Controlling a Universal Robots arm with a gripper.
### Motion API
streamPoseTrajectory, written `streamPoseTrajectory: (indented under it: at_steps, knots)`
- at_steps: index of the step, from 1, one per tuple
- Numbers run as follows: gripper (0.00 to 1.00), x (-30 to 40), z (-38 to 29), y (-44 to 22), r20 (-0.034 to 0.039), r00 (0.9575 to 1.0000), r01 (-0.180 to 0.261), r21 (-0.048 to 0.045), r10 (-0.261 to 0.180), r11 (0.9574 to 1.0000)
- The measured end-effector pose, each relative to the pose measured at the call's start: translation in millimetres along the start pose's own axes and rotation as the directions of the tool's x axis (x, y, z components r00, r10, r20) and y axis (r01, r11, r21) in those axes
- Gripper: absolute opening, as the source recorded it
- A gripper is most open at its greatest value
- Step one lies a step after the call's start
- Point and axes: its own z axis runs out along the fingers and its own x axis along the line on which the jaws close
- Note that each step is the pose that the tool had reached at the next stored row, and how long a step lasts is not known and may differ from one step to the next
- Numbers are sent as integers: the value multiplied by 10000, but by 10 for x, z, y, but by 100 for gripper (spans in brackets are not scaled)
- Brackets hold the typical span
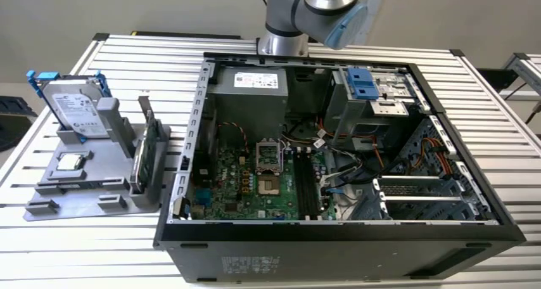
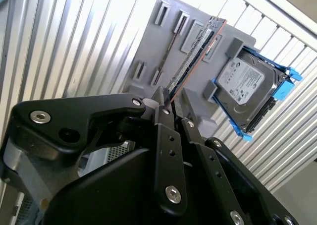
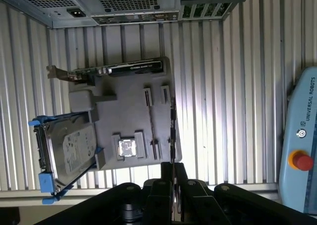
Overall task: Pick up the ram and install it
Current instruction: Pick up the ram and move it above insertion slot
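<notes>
We see the robot's gripper (image 2: 166,103) with its black fingers drawn narrow, and the ram (image 2: 195,51) juts out from between the tips as a slim dark stick seen nearly edge-on. From this angle the grip itself is partly masked by the finger links, so we can only say the stick appears to be pinched there. In the first wrist view the gripper (image 3: 173,166) and the ram (image 3: 172,131) line up the same way, the stick running straight out from the fingertips over the grey parts tray (image 3: 119,116) below.

On that tray lie a silver hard drive (image 3: 69,150) in blue rails, a green card (image 3: 119,69) with a metal bracket at one end, and a small square processor chip (image 3: 127,148) in its pocket. A pendant with a red button (image 3: 302,161) rests on the slatted metal table well apart from the tray.

In the exterior view the arm (image 1: 313,10) stands beyond the far wall of the open computer case (image 1: 338,251), which lies on its side on the table (image 1: 507,149). Inside, we see the green motherboard (image 1: 245,181) and its long black memory slots (image 1: 306,187). The tray (image 1: 93,191) sits just beside the case on the exterior view's left, carrying the hard drive (image 1: 80,111) and the upright card (image 1: 146,153).
</notes>
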Motion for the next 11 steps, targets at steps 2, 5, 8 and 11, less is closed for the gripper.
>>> streamPoseTrajectory:
  at_steps: [2,5,8,11]
  knots:
    - [0,0,-18,-2,1,10000,0,1,0,10000]
    - [0,1,-44,-5,1,10000,-1,1,1,10000]
    - [0,2,-70,-7,-1,10000,0,0,0,10000]
    - [0,2,-93,-10,1,10000,0,-1,0,10000]
